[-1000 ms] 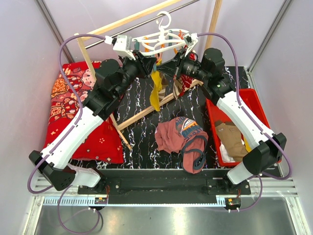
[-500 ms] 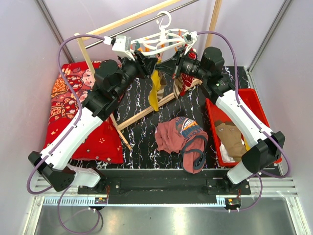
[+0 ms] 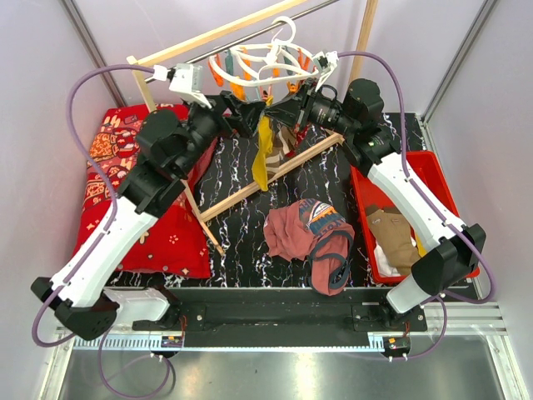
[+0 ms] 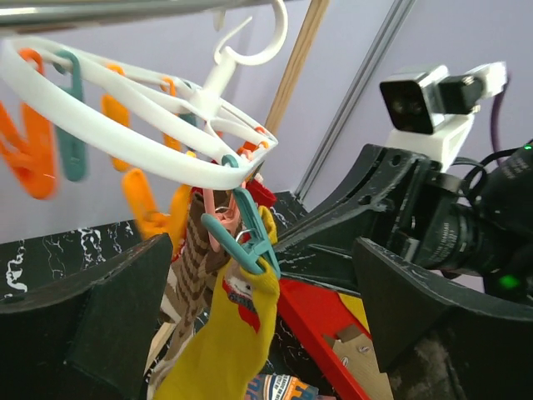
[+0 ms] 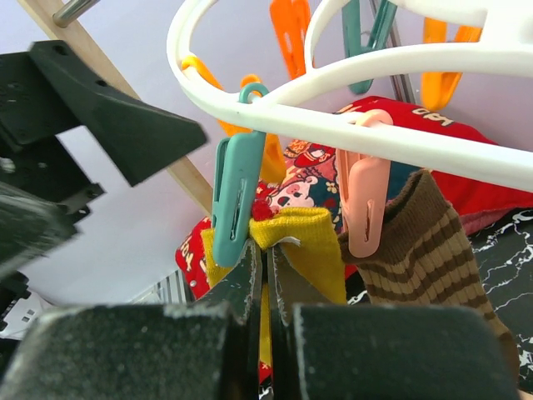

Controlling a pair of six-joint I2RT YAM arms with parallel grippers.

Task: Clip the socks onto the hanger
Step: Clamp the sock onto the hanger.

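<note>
The white hanger [image 3: 265, 60] hangs by its hook from the metal rail. Its ring [image 4: 125, 125] carries orange and teal pegs. A teal peg [image 4: 247, 237] pinches the cuff of the mustard yellow sock [image 4: 221, 342], which hangs down [image 3: 263, 158]. Beside it a pink peg [image 5: 364, 200] holds the brown striped sock [image 5: 437, 242]. My left gripper [image 4: 264, 250] stands wide open around the yellow sock and peg without touching them, left of the sock in the top view [image 3: 248, 110]. My right gripper [image 5: 268, 250] is shut on the yellow cuff just under the teal peg [image 5: 236, 200].
The wooden-pole rack [image 3: 250, 187] leans across the back of the table. A rust-maroon garment [image 3: 304, 233] lies mid-table. The red bin [image 3: 433, 179] on the right holds a brown item, and a red cartoon-print cushion [image 3: 133, 183] lies on the left.
My left gripper has opened wide and drawn back to the left, away from the teal peg. The hanger has swung. The yellow sock stays clipped, and the right gripper stays shut on it.
</note>
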